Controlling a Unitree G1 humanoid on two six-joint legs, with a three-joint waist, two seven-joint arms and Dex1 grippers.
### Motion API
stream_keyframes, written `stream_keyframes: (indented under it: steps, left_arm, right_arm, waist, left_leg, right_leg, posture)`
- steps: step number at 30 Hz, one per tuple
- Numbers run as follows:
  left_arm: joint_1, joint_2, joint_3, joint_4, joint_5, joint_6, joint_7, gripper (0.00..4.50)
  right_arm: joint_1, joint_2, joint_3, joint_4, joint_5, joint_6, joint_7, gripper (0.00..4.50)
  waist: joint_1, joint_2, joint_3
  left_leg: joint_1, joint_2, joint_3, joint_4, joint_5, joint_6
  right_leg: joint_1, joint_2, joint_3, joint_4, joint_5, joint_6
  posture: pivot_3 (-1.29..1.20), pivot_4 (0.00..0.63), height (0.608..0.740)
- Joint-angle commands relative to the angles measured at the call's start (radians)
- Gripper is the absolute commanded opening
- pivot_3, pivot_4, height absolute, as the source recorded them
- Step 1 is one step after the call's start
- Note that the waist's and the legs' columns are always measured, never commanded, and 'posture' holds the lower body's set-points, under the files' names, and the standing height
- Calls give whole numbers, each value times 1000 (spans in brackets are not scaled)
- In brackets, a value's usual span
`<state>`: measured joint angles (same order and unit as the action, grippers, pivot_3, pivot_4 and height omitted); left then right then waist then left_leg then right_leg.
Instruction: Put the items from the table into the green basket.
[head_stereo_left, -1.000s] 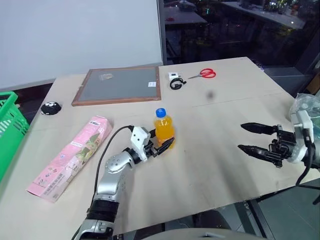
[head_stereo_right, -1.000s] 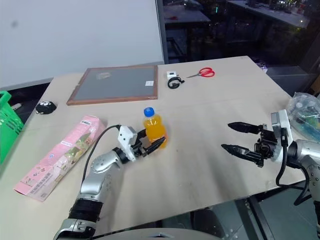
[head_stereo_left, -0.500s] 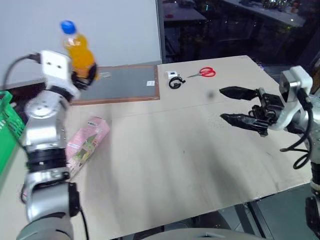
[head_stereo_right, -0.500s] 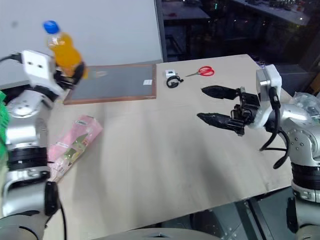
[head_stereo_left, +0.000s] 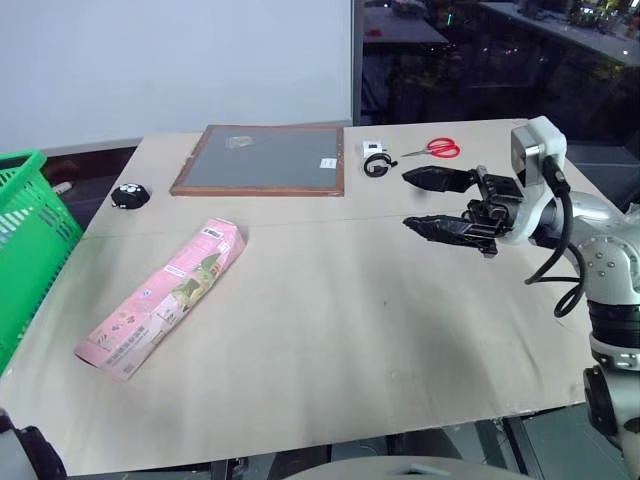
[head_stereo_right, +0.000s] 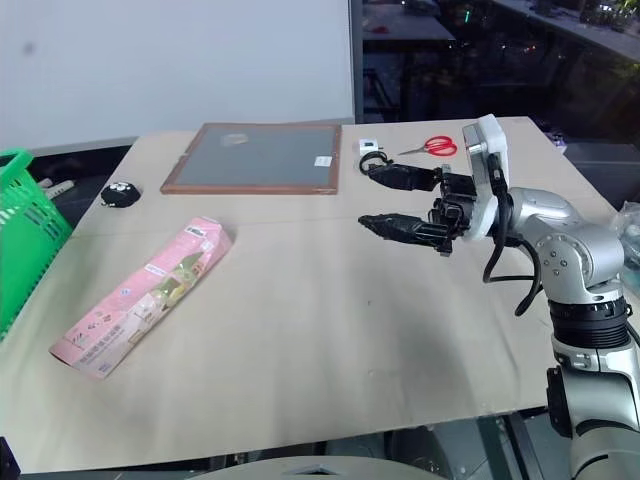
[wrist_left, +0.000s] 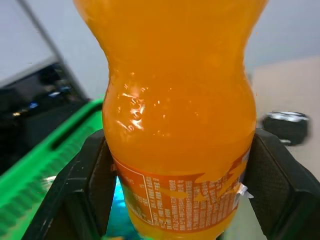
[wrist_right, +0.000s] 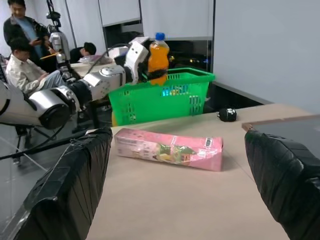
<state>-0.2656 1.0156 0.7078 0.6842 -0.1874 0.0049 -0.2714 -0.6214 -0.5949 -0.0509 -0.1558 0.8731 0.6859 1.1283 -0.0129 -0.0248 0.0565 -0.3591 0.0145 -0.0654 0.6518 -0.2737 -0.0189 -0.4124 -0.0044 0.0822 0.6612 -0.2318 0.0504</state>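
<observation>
In the left wrist view the orange drink bottle (wrist_left: 180, 100) stands upright between two black fingers (wrist_left: 85, 190), my left gripper (wrist_left: 180, 187) shut on its labelled lower half. In the right wrist view the same bottle (wrist_right: 158, 56) is held high at the green basket (wrist_right: 160, 100), above its rim. The long pink flat box (head_stereo_left: 165, 298) lies on the table's left part, clear of both grippers. My right gripper (head_stereo_left: 422, 198) hovers open and empty over the table's right part, pointing left. A sliver of the crinkly clear plastic bag (head_stereo_right: 631, 218) shows at the right edge.
The wood-framed grey board (head_stereo_left: 262, 159) lies at the back of the table (head_stereo_left: 350, 340), with red-handled scissors (head_stereo_left: 438, 149) and a small white-and-black object (head_stereo_left: 375, 160) beside it. A small black object (head_stereo_left: 130, 195) sits near the basket (head_stereo_left: 30, 250). People (wrist_right: 25, 65) sit in the background.
My left arm swung left and up with the bottle, out of the head views, to the basket. The right gripper drifted left over the table, still open. The camera turned a little.
</observation>
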Motion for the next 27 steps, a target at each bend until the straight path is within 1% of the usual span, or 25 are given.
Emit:
stream_keyframes:
  steps: [1,4,5,8,15,22,23,24,27]
  left_arm:
    - [21,18,53,50,-6,-8,80,2925]
    - [13,14,61,64,-22,-31,110,2925]
    - [6,13,54,65,-24,-42,107,2925]
    - [-28,1,47,59,-40,-59,111,2925]
    - [-1,42,27,165,18,-39,208,2925]
    - [9,62,15,213,27,-20,245,2925]
    - [10,63,15,215,27,-19,246,4038]
    - [10,64,13,217,27,-18,244,4360]
    - [8,66,0,219,26,-19,225,4360]
  right_arm:
    - [-25,-15,-26,3,-10,-18,15,4500]
    - [-25,-22,-31,7,-12,-17,19,4500]
    - [-26,-24,-32,8,-12,-16,19,4500]
    - [-24,-30,-37,8,-16,-16,18,4500]
    - [-14,-29,-55,-13,12,-11,32,4500]
    - [-12,-16,-74,-31,83,13,45,4500]
    - [-10,-18,-72,-32,79,11,46,4500]
    - [-8,-20,-70,-31,72,5,46,4500]
    - [-5,-21,-70,-27,67,1,47,4500]
  waist:
    - [-5,1,0]
    - [-4,-2,-1]
    - [0,-3,-2]
    - [13,-6,-4]
    - [22,-8,-5]
    - [25,-7,-5]
    - [25,-7,-5]
    - [25,-7,-5]
    - [25,-7,-5]
  left_leg:
    - [2,2,2,0,0,0]
    - [3,7,3,0,0,0]
    - [3,7,1,0,0,0]
    - [0,8,-2,0,0,0]
    - [-2,6,0,1,0,-1]
    - [-1,6,0,1,0,0]
    - [-1,6,0,1,0,-1]
    - [-1,6,0,1,0,0]
    - [-1,6,0,1,0,-1]
  right_leg:
    - [0,1,0,1,0,0]
    - [0,5,-1,1,1,-1]
    - [0,6,-3,1,2,-4]
    - [-1,6,-7,0,3,-4]
    - [-1,2,-6,-2,3,-4]
    - [-1,3,-6,-1,3,-4]
    - [-1,3,-6,0,3,-4]
    - [-1,3,-6,0,3,-4]
    - [-1,3,-6,0,3,-4]
  posture:
    - [100,0,740]
    - [97,0,740]
    - [97,0,740]
    - [94,0,740]
    - [78,1,740]
    - [76,3,740]
    - [76,3,740]
    - [76,3,740]
    - [77,3,740]
